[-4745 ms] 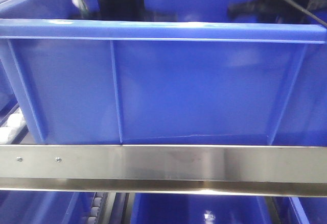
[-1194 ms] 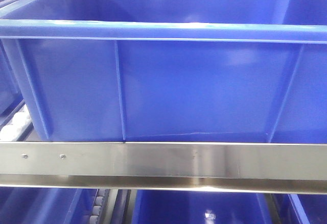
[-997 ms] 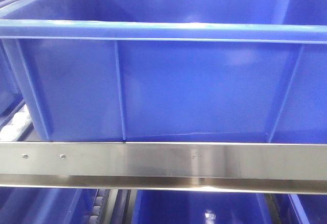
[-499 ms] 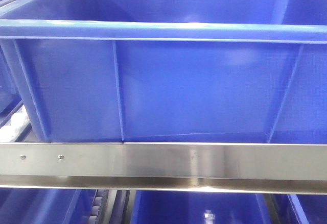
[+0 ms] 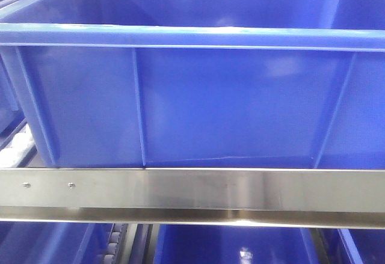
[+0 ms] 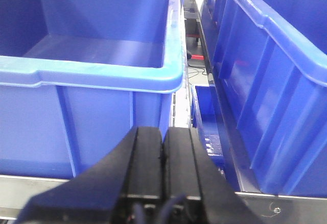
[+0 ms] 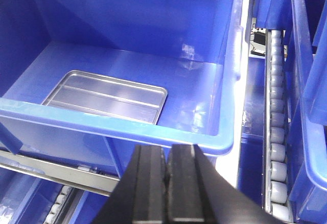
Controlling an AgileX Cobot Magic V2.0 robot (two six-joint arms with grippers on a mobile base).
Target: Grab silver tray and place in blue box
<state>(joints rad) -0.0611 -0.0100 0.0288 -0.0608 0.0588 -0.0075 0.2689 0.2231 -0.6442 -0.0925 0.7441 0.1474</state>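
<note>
Silver tray (image 7: 106, 103) flat on the floor of the blue box (image 7: 153, 137), beyond and left of the right gripper (image 7: 167, 180). Right gripper outside the near rim, pressed closed, holding nothing. Left gripper (image 6: 163, 155) likewise closed and bare.

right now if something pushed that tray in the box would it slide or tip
Probably slide: the tray lies flat on the box's smooth floor. Tipping seems unlikely, since it is shallow and wide. It looks like stiff sheet metal, so it shouldn't flex.
</note>
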